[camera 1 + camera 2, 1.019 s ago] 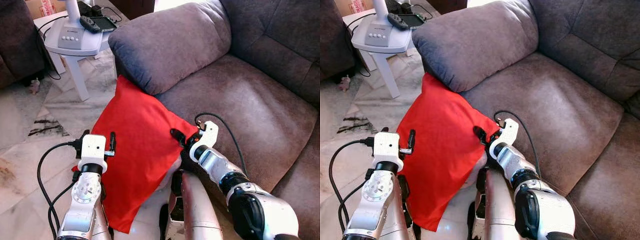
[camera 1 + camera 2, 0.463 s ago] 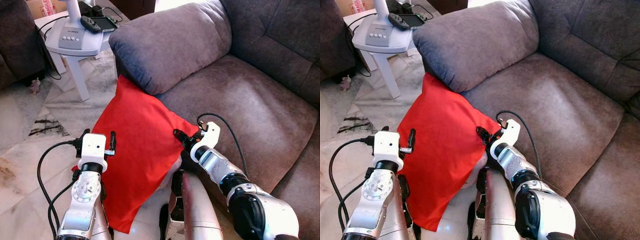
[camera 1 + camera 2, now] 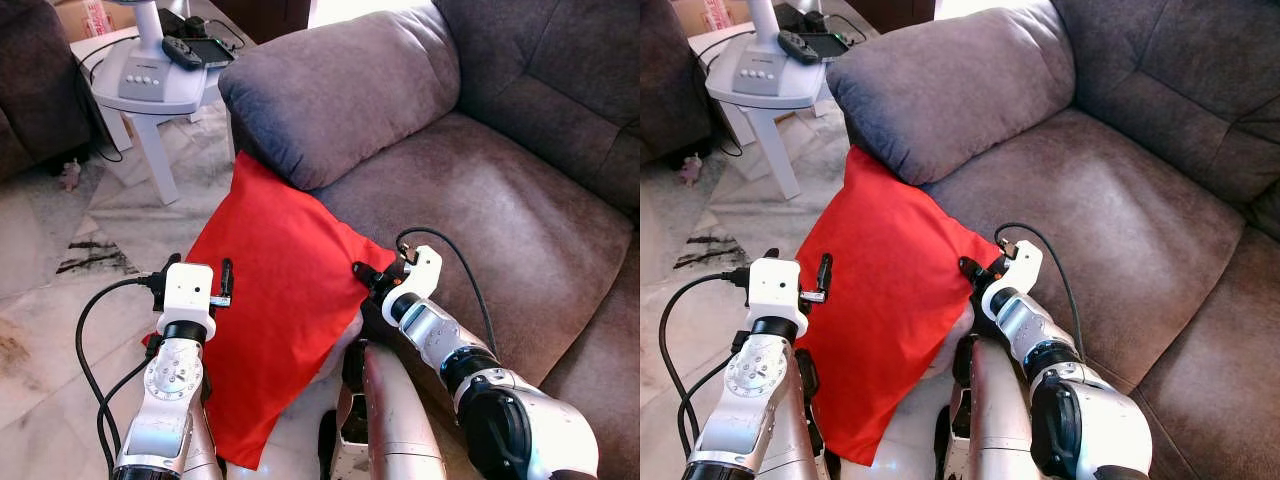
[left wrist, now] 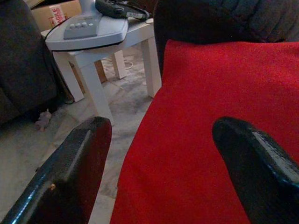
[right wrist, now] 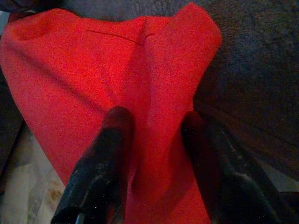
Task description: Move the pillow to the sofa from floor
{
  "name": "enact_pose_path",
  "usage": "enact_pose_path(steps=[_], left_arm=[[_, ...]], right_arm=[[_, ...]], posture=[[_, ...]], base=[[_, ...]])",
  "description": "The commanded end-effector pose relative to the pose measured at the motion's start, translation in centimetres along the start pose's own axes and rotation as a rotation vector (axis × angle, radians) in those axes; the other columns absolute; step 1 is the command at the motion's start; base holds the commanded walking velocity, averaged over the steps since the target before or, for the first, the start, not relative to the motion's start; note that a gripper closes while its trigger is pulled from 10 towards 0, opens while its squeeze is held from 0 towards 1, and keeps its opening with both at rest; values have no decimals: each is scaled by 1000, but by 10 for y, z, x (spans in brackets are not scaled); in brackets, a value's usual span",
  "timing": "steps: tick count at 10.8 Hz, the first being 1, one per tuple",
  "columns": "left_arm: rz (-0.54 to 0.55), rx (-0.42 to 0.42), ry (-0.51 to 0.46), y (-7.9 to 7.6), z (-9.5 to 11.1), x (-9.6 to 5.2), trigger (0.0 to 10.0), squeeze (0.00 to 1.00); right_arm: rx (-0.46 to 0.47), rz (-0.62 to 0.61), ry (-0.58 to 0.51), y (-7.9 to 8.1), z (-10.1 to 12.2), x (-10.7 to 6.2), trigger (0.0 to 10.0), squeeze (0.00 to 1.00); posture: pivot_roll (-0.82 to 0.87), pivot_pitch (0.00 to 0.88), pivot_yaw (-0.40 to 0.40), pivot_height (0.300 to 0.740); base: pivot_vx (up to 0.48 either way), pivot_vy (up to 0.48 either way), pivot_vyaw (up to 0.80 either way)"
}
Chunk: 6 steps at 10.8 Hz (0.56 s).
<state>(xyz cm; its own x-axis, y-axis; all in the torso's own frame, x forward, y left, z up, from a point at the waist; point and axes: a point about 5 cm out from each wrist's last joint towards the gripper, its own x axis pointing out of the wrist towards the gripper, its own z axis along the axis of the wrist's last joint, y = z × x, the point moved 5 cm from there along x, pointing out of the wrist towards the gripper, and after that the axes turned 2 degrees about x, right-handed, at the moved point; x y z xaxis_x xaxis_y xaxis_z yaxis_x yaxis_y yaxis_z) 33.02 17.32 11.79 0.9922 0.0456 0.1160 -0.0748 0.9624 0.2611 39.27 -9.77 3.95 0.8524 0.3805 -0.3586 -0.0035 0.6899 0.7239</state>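
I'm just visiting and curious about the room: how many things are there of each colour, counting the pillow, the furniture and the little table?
Red: 1, the pillow
Grey-brown: 1, the sofa
White: 1, the side table
Dark: 1, an armchair at the far left
Total: 4

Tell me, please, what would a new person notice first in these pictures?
First the bright red pillow, leaning against the front of the grey-brown sofa with its lower end on the marble floor. Then the two silver arms: the right gripper has its fingers around the pillow's corner near the seat edge, and the left gripper is open at the pillow's opposite edge.
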Motion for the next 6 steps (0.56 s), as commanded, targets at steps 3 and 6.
enact_pose_path(steps=[3, 6], left_arm=[[-14, -7, 16, -5, -3, 0, 10000, 0], [-14, -9, 17, -5, -3, 1, 10000, 0]], right_arm=[[33, -43, -25, -16, 4, -6, 0, 0], [44, -37, -36, -15, 6, -6, 0, 0]], posture=[[122, 194, -182, 499], [118, 200, -179, 499]], base=[[0, 0, 0], [0, 0, 0]])
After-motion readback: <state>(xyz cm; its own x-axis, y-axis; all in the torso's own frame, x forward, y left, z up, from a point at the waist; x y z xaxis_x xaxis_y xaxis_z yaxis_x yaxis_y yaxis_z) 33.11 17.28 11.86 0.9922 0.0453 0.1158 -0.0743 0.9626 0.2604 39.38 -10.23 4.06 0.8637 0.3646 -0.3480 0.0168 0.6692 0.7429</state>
